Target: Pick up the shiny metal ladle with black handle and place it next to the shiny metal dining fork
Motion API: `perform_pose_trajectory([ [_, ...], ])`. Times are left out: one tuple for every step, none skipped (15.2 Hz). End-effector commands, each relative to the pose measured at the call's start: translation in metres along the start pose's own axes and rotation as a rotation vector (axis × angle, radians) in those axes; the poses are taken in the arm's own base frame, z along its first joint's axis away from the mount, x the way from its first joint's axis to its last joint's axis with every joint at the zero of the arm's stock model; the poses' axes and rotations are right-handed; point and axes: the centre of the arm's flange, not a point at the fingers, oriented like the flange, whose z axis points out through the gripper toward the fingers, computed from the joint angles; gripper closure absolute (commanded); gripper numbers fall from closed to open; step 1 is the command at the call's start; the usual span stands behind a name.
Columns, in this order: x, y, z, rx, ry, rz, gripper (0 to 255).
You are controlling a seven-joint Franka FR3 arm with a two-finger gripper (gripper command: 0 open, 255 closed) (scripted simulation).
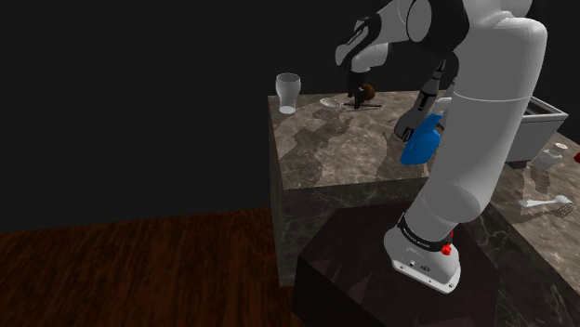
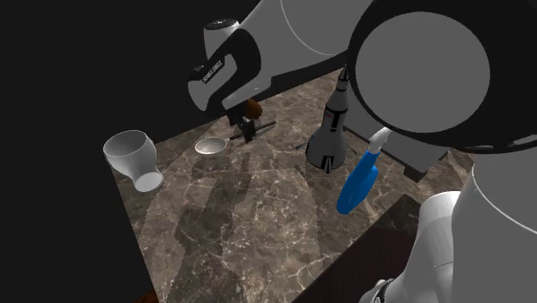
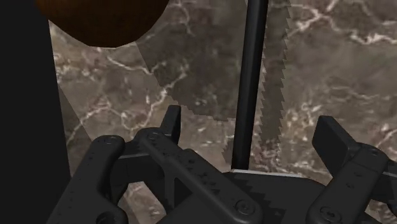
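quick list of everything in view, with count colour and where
ladle: 1, shiny bowl, black handle, far on the counter
glass: 1, pale, counter's far corner
round thing: 1, brown, beside the ladle
spray bottle: 1, blue, mid counter
toy rocket: 1, grey and black, beside the spray bottle
open box: 1, grey, shoulder view's right
counter: 1, dark marbled
floor: 1, brown wood, below the counter
arm: 1, white
fingers: 2, black, apart, either side of the ladle's handle
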Motion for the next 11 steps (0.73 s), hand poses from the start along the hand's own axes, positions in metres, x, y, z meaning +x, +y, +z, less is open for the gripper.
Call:
perform_pose_trajectory([
  [-0.0003, 0.0002, 0.0140, 0.000, 0.000, 0.000, 0],
  [-0.0003, 0.0002, 0.0140, 0.000, 0.000, 0.000, 0],
  [-0.0003, 0.0002, 0.0140, 0.000, 0.000, 0.000, 0],
  [-0.0003, 0.0002, 0.0140, 0.000, 0.000, 0.000, 0],
  [-0.0003, 0.0002, 0.0140, 0.000, 0.000, 0.000, 0],
  [-0.0003, 0.0002, 0.0140, 0.000, 0.000, 0.000, 0],
  [-0.0003, 0.0002, 0.0140, 0.000, 0.000, 0.000, 0],
  [-0.0003, 0.0002, 0.0140, 0.000, 0.000, 0.000, 0],
  [-0.0003, 0.0002, 0.0140, 0.000, 0.000, 0.000, 0],
  [-0.0003, 0.0002, 0.0140, 0.000, 0.000, 0.000, 255],
  [-0.0003, 0.0002, 0.0140, 0.000, 0.000, 0.000, 255],
])
